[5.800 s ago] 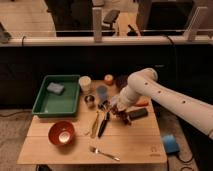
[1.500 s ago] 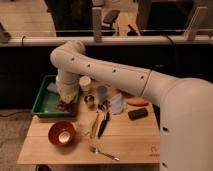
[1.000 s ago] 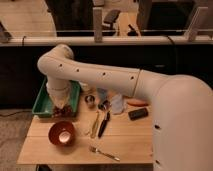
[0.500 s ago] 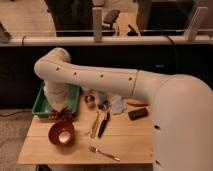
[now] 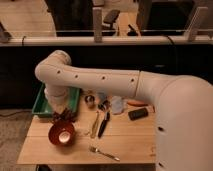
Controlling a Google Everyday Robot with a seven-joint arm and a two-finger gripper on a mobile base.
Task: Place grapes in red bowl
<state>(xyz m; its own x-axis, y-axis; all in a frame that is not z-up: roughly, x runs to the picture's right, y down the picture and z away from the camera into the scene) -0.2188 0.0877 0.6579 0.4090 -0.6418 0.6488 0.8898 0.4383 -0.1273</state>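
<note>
I am hovering my claw (image 5: 62,118) well above the bowl's (image 5: 52,138) far rim on the tabletop (image 5: 131,143). The grapes (image 5: 65,115) are showing at the claw, and it is gripping them.

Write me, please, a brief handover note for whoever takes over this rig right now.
Gripper: high at the table's left end, well above the back rim of the red bowl. Open or shut: shut.
Grapes: a dark cluster at the gripper, over the bowl's back edge, near the green tray.
Red bowl: upright near the table's front left corner, and its pale bottom shows bare.
Done: the grapes are at the bowl.
Left: probably to set them inside the bowl, let go, and lift the arm away.
</note>
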